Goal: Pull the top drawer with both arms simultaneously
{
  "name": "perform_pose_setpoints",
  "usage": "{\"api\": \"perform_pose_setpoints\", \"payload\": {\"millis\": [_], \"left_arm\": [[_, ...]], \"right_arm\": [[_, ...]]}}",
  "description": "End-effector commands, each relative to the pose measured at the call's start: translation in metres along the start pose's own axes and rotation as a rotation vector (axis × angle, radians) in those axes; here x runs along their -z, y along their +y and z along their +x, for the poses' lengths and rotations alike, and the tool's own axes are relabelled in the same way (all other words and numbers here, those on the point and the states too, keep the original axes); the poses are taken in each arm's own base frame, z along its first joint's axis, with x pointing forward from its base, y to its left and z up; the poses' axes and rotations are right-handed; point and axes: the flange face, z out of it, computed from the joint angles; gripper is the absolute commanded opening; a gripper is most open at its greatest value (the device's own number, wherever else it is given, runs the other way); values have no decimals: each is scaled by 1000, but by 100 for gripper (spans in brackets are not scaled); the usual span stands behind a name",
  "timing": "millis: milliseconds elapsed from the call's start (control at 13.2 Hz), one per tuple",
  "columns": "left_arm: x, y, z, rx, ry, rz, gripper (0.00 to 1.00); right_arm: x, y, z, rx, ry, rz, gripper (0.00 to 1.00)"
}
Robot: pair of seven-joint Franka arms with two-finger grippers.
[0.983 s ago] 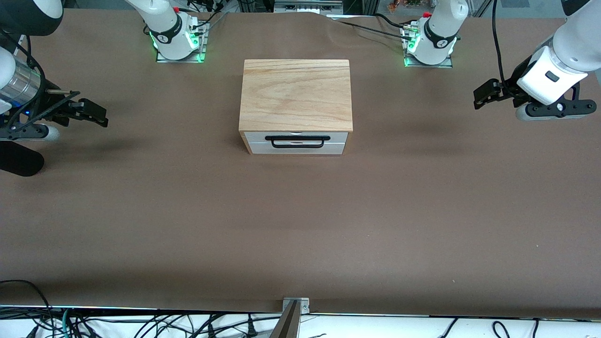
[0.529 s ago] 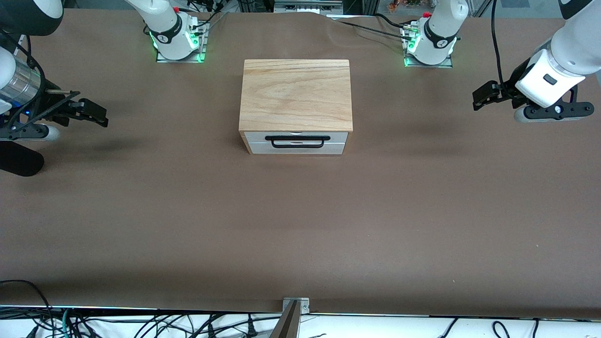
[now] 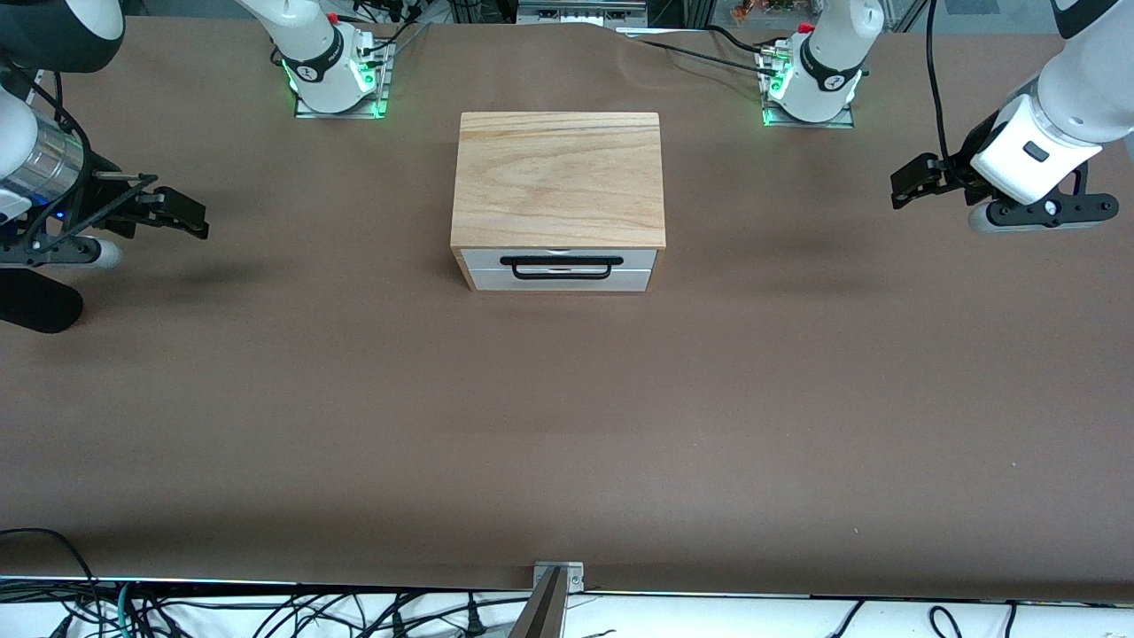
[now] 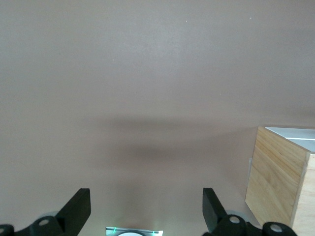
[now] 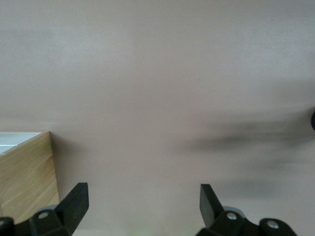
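Observation:
The top drawer [image 3: 560,267] is shut in the light oak cabinet [image 3: 558,177] at the middle of the table; its white front panel and wide black bar handle [image 3: 560,263] face the front camera. My left gripper [image 3: 914,181] hangs open and empty over bare table toward the left arm's end, well apart from the cabinet. My right gripper [image 3: 188,215] hangs open and empty over bare table toward the right arm's end. In the left wrist view the gripper [image 4: 146,212] is open, with a cabinet corner [image 4: 275,182] beside it. In the right wrist view the gripper [image 5: 142,201] is open, beside the cabinet [image 5: 27,172].
The brown table [image 3: 567,416] carries only the cabinet. The two arm bases [image 3: 330,71] [image 3: 811,75] stand at the edge farthest from the front camera. Cables and a metal bracket [image 3: 556,578] lie at the nearest edge.
Both wrists have stayed almost where they were. The drawer has not moved.

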Motion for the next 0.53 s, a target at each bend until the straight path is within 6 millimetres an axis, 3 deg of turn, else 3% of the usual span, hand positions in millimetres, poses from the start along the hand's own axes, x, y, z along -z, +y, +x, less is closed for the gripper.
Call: {"api": "perform_pose_setpoints", "payload": {"millis": [0,227,378,453], "left_arm": [[-3,0,1,-22,24,-10,100],[-10,-7,5,-11,31,-24,100],[-16,-5,11,-7,20,-34,100],[-28,-2,21,6,0,-94,100]], "right_arm": [[3,-1,-3,19,-5,0,100],[-2,-3,-5,31,-27,21,100],[-2,-10,-4,21,-34,143,100],[-9,-11,-1,6,-52,207,100]]}}
